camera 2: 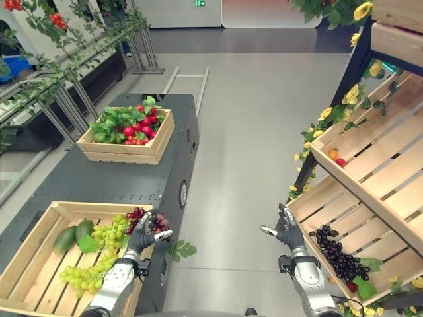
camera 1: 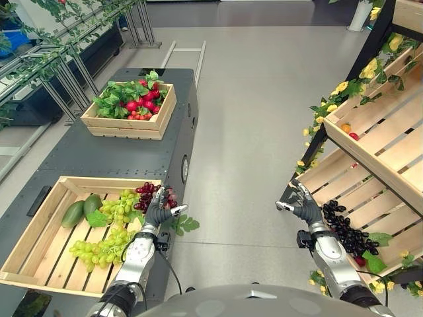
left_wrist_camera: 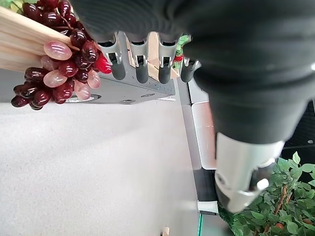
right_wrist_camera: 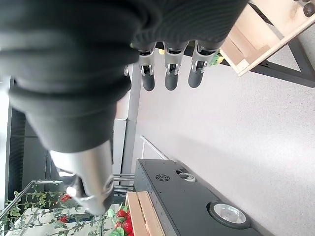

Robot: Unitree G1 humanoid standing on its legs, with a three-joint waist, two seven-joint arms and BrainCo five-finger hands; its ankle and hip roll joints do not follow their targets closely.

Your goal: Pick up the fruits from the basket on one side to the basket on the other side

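L hand (camera 1: 158,212) hovers at the near wooden slatted crate's (camera 1: 39,231) right rim, fingers straight, holding nothing; dark red grape bunch (camera 1: 151,194) spills over that rim, just beside its fingertips; R hand (camera 1: 306,208) open too, well apart from crate, by black grapes (camera 1: 347,231) on wooden shelf (camera 1: 370,205).

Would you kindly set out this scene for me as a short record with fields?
left crate: wooden crate on the dark cart, holding green grapes, red grapes and two green fruits
far crate: crate of red fruit with leaves, further along the cart
right crate: slatted shelf crate holding dark grapes
left hand: left hand, open, by the red grapes at the crate's corner
right hand: right hand, open, empty, beside the shelf crate
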